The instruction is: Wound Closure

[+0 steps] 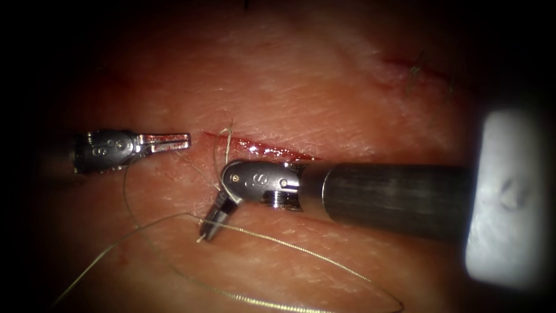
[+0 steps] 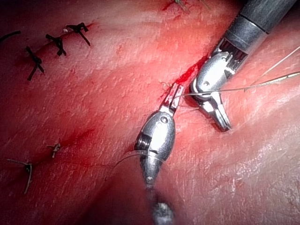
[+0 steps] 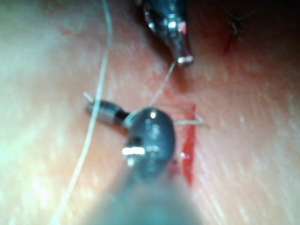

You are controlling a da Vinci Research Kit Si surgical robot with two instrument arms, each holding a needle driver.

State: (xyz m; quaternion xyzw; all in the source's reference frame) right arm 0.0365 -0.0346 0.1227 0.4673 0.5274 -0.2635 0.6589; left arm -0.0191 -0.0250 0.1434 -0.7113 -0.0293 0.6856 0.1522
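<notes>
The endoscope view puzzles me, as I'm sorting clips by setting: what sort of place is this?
Most likely a surgical suturing practice bench: two wristed tools, the left claw and right claw, work over tissue with a red cut, thread looping across it.

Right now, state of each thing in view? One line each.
Left tool: shut, nothing visibly held, left of the cut's left end.
Right tool: shut on the thread, below the cut.
Thread: slack, looped over the tissue, one strand leaving the cut's left end.
Cut: open, red fluid along it.
Needle: cannot tell.
Tissue: older stitches at upper right.
</notes>
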